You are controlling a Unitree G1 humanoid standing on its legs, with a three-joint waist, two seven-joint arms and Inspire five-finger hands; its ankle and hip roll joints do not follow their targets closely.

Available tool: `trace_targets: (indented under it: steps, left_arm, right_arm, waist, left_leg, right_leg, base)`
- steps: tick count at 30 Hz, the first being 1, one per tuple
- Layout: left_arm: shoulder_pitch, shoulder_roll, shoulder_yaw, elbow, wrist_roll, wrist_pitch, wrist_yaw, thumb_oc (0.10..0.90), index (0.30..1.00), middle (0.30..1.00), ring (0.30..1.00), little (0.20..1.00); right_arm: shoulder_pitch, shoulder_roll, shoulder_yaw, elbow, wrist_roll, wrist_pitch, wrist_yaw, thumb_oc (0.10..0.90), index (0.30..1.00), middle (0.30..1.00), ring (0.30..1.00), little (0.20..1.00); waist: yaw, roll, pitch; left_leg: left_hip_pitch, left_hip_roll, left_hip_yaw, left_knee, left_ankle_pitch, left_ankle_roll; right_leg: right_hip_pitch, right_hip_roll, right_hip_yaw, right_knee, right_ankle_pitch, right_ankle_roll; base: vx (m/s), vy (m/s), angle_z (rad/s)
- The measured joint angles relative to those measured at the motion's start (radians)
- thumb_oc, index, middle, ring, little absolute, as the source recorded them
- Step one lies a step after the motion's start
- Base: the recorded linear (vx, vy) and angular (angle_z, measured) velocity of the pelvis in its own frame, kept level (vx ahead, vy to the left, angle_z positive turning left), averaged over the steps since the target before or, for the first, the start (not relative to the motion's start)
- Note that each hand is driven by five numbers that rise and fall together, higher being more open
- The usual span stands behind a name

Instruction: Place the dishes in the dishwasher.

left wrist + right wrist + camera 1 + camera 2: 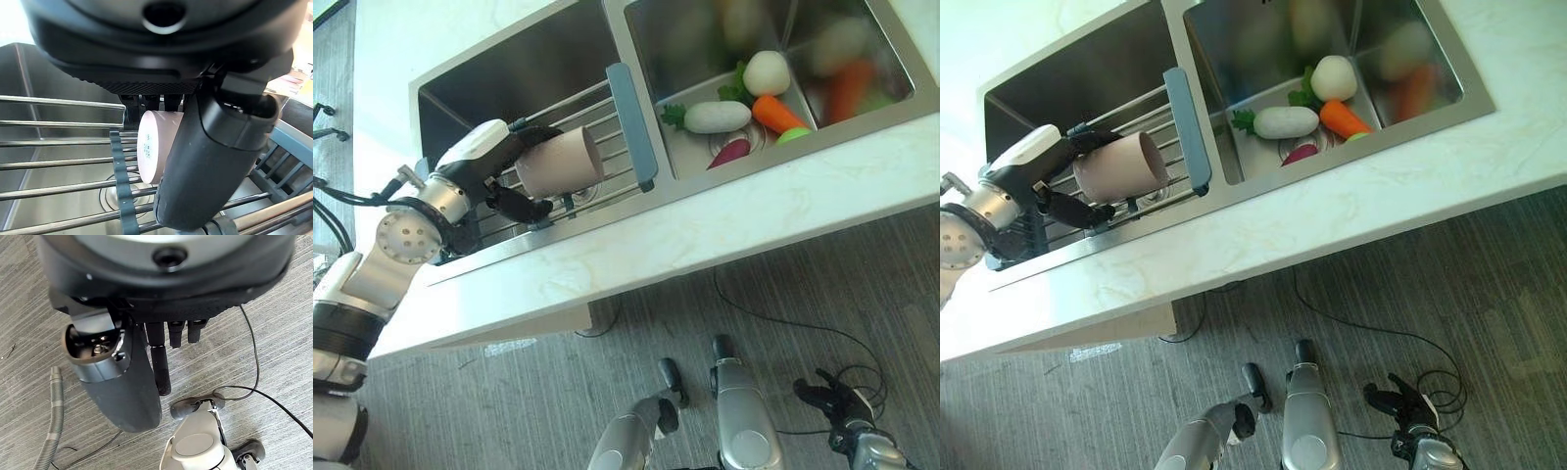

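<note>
A pinkish-beige cup (560,162) lies on its side over the wire rack (597,106) that spans the left sink basin (529,69). My left hand (487,155) is open around the cup, fingers over its top and thumb under it. In the left wrist view the cup's base (152,152) faces the camera, with the thumb (210,161) straight beside it. My right hand (830,399) hangs low over the floor at the lower right, fingers (160,363) relaxed and holding nothing.
The rack has a grey-blue end bar (631,122) beside the divider. The right basin holds toy vegetables: a white radish (717,117), a carrot (776,114), a turnip (767,71). A pale marble countertop (705,230) edges the sink; grey floor lies below.
</note>
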Motion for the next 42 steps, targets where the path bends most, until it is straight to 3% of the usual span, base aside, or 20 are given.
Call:
trace_targets:
  steps: [16,17,18,19,32,39,42]
  left_arm:
    - [-0.024,0.000,-0.014,0.020,-0.048,0.063,-0.014,0.800,0.900,0.900,0.900,0.900]
    - [-0.024,-0.002,-0.014,0.021,-0.049,0.064,-0.014,0.704,0.756,0.756,0.756,0.756]
    - [-0.025,-0.003,-0.014,0.021,-0.051,0.066,-0.014,0.521,0.481,0.481,0.481,0.481]
    - [-0.025,-0.004,-0.014,0.021,-0.053,0.074,-0.014,0.400,0.300,0.300,0.300,0.300]
    - [-0.033,-0.045,-0.005,0.048,-0.169,0.141,-0.013,0.400,0.300,0.300,0.300,0.300]
    - [-0.031,-0.046,-0.005,0.048,-0.169,0.139,-0.011,0.400,0.300,0.300,0.300,0.300]
    - [-0.023,-0.050,-0.005,0.046,-0.174,0.102,0.024,0.400,0.300,0.300,0.300,0.300]
  right_arm:
    - [0.000,-0.010,0.006,-0.018,0.030,0.003,0.000,0.800,0.900,0.900,0.900,0.900]
    - [0.000,-0.010,0.006,-0.018,0.031,0.003,0.000,0.800,0.900,0.900,0.900,0.900]
    - [0.000,-0.010,0.006,-0.019,0.031,0.002,0.000,0.800,0.900,0.900,0.900,0.900]
    - [0.000,-0.010,0.006,-0.020,0.031,0.002,0.000,0.800,0.900,0.900,0.900,0.900]
    - [-0.003,-0.009,0.007,-0.031,0.031,0.001,-0.003,0.800,0.900,0.900,0.900,0.900]
    - [-0.003,-0.009,0.007,-0.027,0.031,0.001,-0.004,0.800,0.900,0.900,0.900,0.900]
    - [-0.002,-0.006,0.007,-0.021,0.031,0.000,-0.004,0.800,0.900,0.900,0.900,0.900]
  waist:
    - [-0.005,0.000,0.000]
    - [-0.004,0.000,0.000]
    - [-0.004,0.000,0.000]
    - [-0.004,0.000,0.000]
    - [-0.002,0.000,0.000]
    - [-0.002,0.000,0.000]
    - [-0.001,0.000,0.000]
  left_leg:
    - [-0.030,0.000,0.019,0.001,0.008,0.000]
    - [-0.030,0.000,0.019,0.001,0.008,0.000]
    - [-0.030,0.000,0.019,0.001,0.008,0.000]
    - [-0.030,0.000,0.019,0.001,0.008,0.000]
    - [-0.030,0.000,0.024,0.001,0.009,0.001]
    - [-0.030,0.000,0.025,0.000,0.011,0.002]
    - [-0.025,0.001,0.019,-0.002,0.013,0.003]
  right_leg:
    - [-0.044,0.005,0.021,0.003,0.010,-0.003]
    - [-0.044,0.006,0.021,0.003,0.010,-0.003]
    - [-0.044,0.006,0.021,0.003,0.010,-0.003]
    - [-0.044,0.006,0.021,0.003,0.011,-0.003]
    - [-0.045,0.007,0.027,0.000,0.017,-0.002]
    - [-0.044,0.007,0.026,-0.001,0.020,-0.001]
    - [-0.033,0.005,0.017,-0.001,0.022,-0.003]
  base:
    - [-0.01,-0.004,-0.03]
    - [0.00,0.000,0.00]
    - [0.00,0.000,0.00]
    - [0.00,0.000,0.00]
    - [0.00,0.000,0.00]
    - [0.00,0.000,0.00]
    - [-0.01,-0.011,0.05]
